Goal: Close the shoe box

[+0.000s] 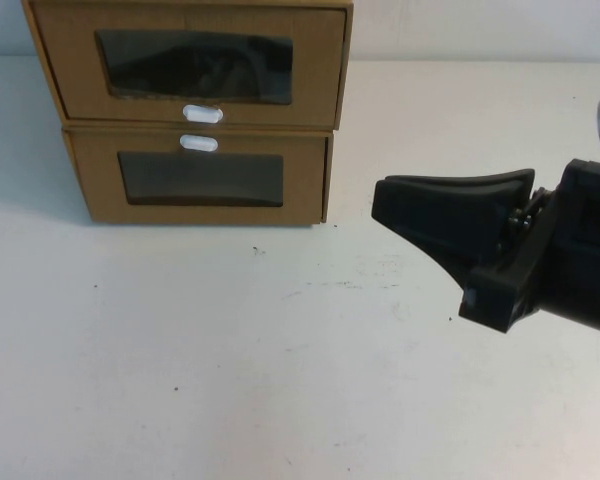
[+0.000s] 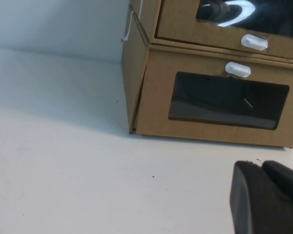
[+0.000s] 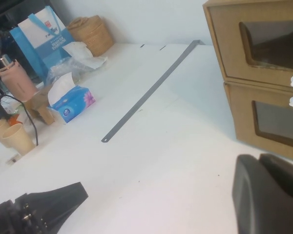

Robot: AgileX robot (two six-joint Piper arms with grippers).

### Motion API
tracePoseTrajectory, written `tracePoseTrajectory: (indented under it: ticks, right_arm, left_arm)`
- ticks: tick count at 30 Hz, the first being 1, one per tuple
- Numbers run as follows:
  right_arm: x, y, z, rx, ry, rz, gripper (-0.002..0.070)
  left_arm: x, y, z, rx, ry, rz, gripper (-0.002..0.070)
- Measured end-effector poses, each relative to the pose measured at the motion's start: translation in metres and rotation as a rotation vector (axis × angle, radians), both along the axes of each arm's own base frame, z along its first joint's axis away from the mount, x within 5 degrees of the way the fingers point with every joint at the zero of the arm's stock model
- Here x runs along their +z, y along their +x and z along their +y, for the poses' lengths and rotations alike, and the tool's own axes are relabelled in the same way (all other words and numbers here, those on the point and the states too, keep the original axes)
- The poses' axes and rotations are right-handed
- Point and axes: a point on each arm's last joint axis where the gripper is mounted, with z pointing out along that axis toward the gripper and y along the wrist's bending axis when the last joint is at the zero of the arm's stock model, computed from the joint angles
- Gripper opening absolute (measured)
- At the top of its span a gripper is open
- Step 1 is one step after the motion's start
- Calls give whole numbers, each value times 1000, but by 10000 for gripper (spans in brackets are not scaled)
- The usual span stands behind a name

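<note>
Two brown cardboard boxes are stacked at the table's far left. The upper one is the shoe box (image 1: 190, 65) (image 2: 224, 29) (image 3: 234, 44), with its white tab (image 1: 202, 113) below the window; its drawer front sits about level with the sleeve's edge. The twin box (image 1: 200, 180) lies under it. My right gripper (image 1: 378, 200) (image 3: 256, 161) is shut and holds nothing, just right of the boxes and apart from them. My left gripper (image 2: 256, 165) (image 3: 63, 195) is shut and low over the table, in front of the boxes' left corner, outside the high view.
White table (image 1: 280, 350) stretches in front of the boxes. The right wrist view shows a long metal strip (image 3: 151, 92) lying on the table. Beyond it, off to the left side, are a tissue pack (image 3: 73, 102), blue bag (image 3: 41, 36), paper cups (image 3: 12, 136) and a basket (image 3: 90, 31).
</note>
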Motion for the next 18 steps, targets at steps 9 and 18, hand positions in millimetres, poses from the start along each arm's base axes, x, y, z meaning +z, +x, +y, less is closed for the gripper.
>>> tracePoseTrajectory:
  ticks: [9,18]
  right_arm:
    - [-1,-4,3,53,-2,8,-11]
    - [-4,16,-18,-221,-20,-41,-11]
  left_arm:
    - [0,0,0,1,-8,0,-2]
    - [0,0,0,0,-10,-1,-2]
